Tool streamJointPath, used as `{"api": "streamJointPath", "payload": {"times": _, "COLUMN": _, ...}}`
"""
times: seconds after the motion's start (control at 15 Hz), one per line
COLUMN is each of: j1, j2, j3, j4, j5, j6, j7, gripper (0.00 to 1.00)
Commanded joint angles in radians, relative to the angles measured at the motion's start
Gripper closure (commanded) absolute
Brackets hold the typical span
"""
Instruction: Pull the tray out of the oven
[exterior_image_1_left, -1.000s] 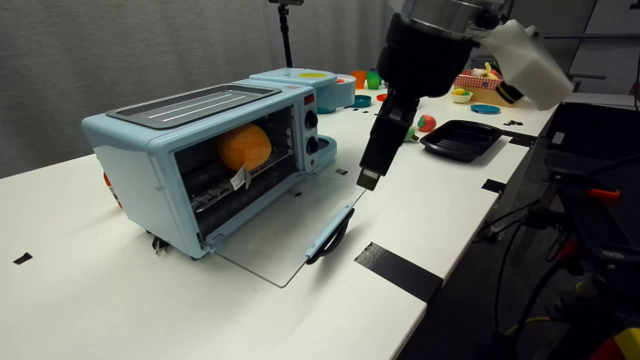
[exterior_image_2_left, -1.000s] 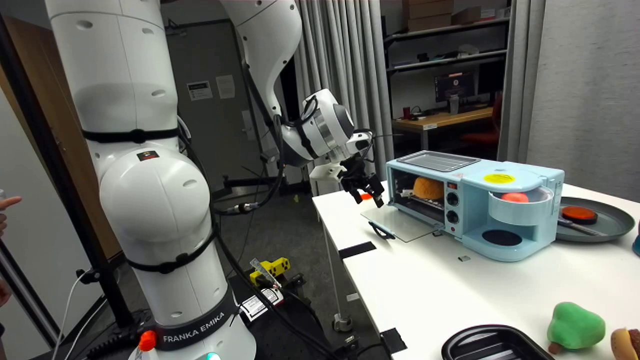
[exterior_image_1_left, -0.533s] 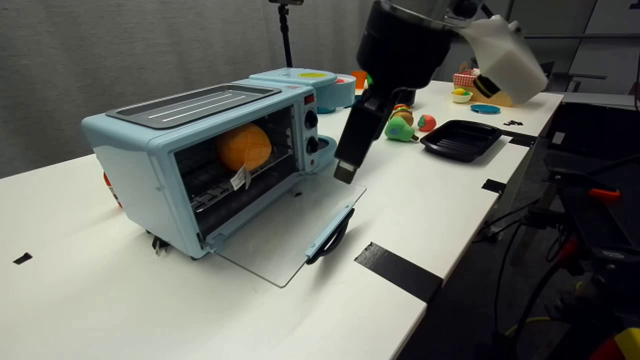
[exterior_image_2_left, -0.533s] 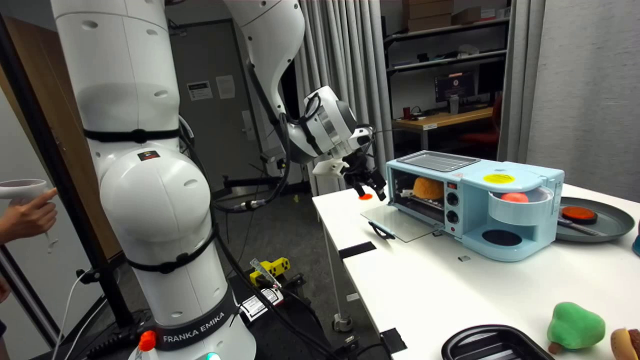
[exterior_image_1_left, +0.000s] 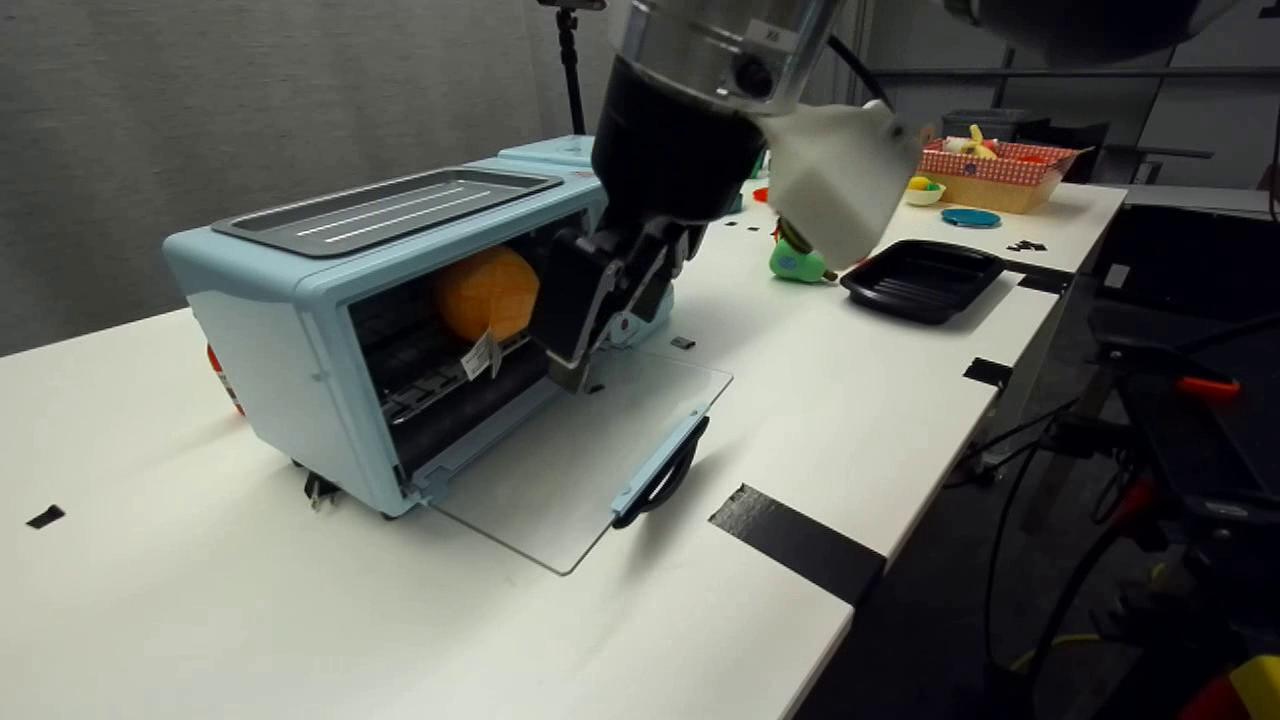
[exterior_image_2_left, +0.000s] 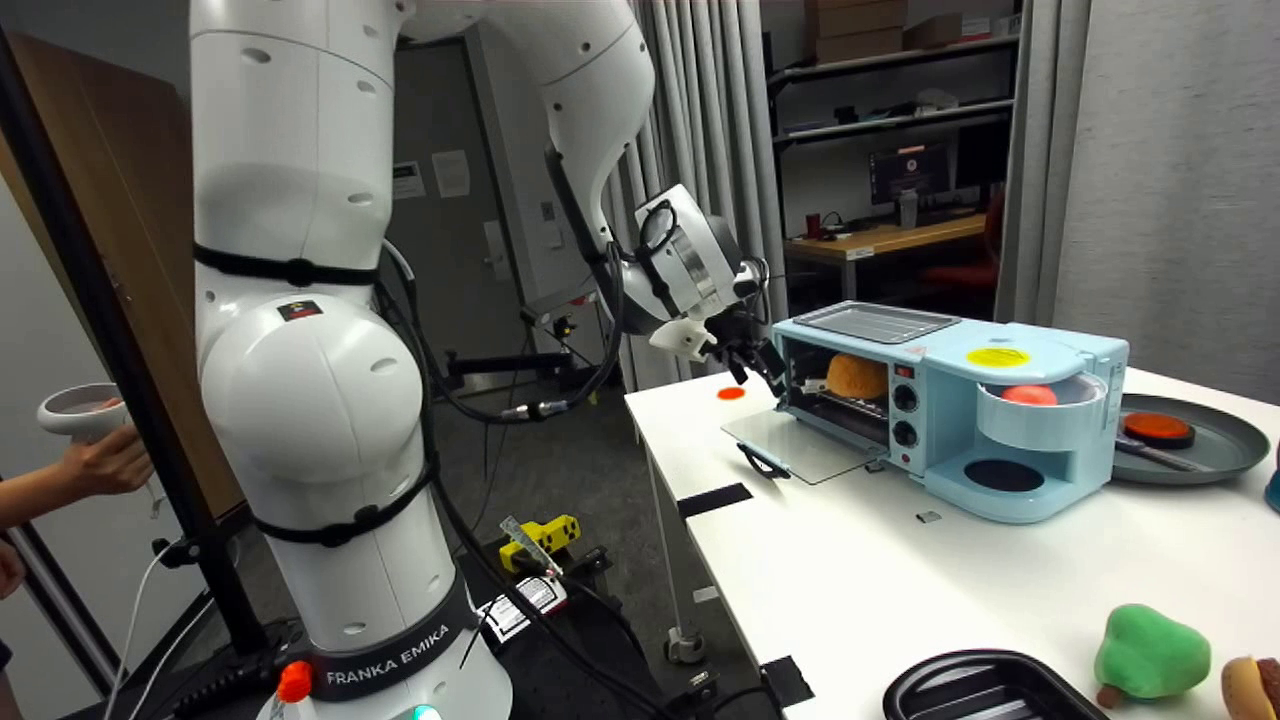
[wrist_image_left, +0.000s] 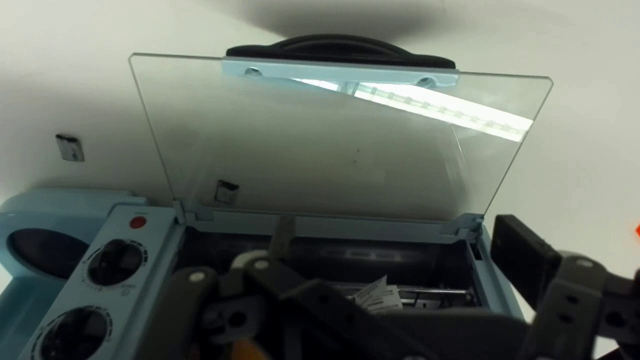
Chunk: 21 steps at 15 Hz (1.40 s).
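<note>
The light-blue oven (exterior_image_1_left: 270, 360) (exterior_image_2_left: 938, 410) stands with its glass door (exterior_image_1_left: 540, 480) (wrist_image_left: 320, 145) dropped open. The silver wire rack tray (exterior_image_1_left: 412, 398) (exterior_image_2_left: 880, 406) is inside it. The tray's front bar also shows in the wrist view (wrist_image_left: 440, 290). An orange bread-like toy (exterior_image_1_left: 487, 292) (exterior_image_2_left: 857, 378) with a white tag (wrist_image_left: 380, 298) sits on the rack. My gripper (exterior_image_1_left: 602, 335) (exterior_image_2_left: 759, 380) (wrist_image_left: 395, 234) is open and empty, above the door, just before the oven opening. In the wrist view its fingers hide much of the rack.
The black door handle (exterior_image_1_left: 665, 480) (wrist_image_left: 340, 50) sticks out at the door's outer edge. A grey tray (exterior_image_1_left: 385, 208) lies on the oven's top. A black shallow dish (exterior_image_1_left: 922, 280) and a green toy pear (exterior_image_1_left: 797, 262) lie farther along the table.
My gripper has moved toward the oven opening and over the door. It has turned, so more of its fingers show. The oven, door, tray and orange toy have not moved.
</note>
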Motion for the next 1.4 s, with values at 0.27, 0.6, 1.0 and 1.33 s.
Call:
{"api": "streamJointPath", "payload": {"times": 0.27, "j1": 0.089, "j2": 0.152, "j3": -0.12, "j4": 0.154, "j5": -0.074, "j6": 0.082, "j7": 0.342, "gripper": 0.0}}
{"api": "streamJointPath", "payload": {"times": 0.6, "j1": 0.183, "j2": 0.204, "j3": -0.251, "j4": 0.213, "j5": -0.18, "j6": 0.157, "j7": 0.599, "gripper": 0.0}}
{"api": "streamJointPath", "payload": {"times": 1.0, "j1": 0.352, "j2": 0.296, "j3": -0.479, "j4": 0.321, "j5": -0.373, "j6": 0.294, "j7": 0.958, "gripper": 0.0}}
{"api": "streamJointPath", "payload": {"times": 1.33, "j1": 0.477, "j2": 0.412, "j3": -0.615, "j4": 0.411, "j5": -0.445, "j6": 0.36, "j7": 1.159, "gripper": 0.0}}
